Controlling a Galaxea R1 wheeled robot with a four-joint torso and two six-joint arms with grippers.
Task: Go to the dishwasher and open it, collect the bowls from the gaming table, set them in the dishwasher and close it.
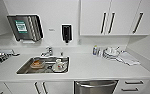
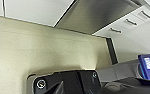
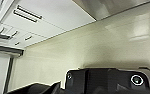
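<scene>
The brushed stainless-steel dishwasher (image 1: 95,86) with its horizontal bar handle is being cut off by the head view's lower edge, so its lower front is lying out of sight. The dishes sitting in the steel sink (image 1: 24,70) are blurring into brownish and white shapes too soft to name. The small bottles and white crockery (image 1: 110,52) on the white counter are running together. In both wrist views the dark plate is covering the fingers, and in the left one the blue part (image 2: 148,65) is being clipped by the frame edge.
</scene>
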